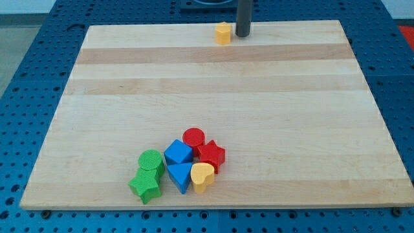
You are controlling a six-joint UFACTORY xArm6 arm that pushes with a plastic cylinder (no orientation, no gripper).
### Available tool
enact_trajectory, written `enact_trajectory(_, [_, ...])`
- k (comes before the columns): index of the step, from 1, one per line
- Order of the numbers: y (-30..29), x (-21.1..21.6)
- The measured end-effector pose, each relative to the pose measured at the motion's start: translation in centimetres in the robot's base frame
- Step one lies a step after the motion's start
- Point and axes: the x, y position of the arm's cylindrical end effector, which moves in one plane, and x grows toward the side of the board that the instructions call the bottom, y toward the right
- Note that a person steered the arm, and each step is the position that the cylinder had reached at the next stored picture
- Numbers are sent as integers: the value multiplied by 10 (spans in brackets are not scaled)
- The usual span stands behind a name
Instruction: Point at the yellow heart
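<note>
My tip (242, 34), a bare tool that holds nothing, stands at the view's top edge of the surface (213, 90), just beside a yellow hexagon (223, 32). The yellow heart (202, 177) lies well apart, near the view's bottom, touching the blue triangle (180, 175) and red star (210, 155). The approach seems barely begun; next comes a long slide down. No containers show.

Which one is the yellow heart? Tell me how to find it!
Look at the wooden board, near its bottom edge, where blocks huddle together. The yellow heart sits at that bunch's right end, below the red star, beside the blue triangle. It's the only yellow one there.
</note>
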Motion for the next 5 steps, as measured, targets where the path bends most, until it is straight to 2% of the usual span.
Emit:
enact_trajectory(2, [-30, 0])
enact_trajectory(3, [-15, 2])
enact_trajectory(5, [150, 92])
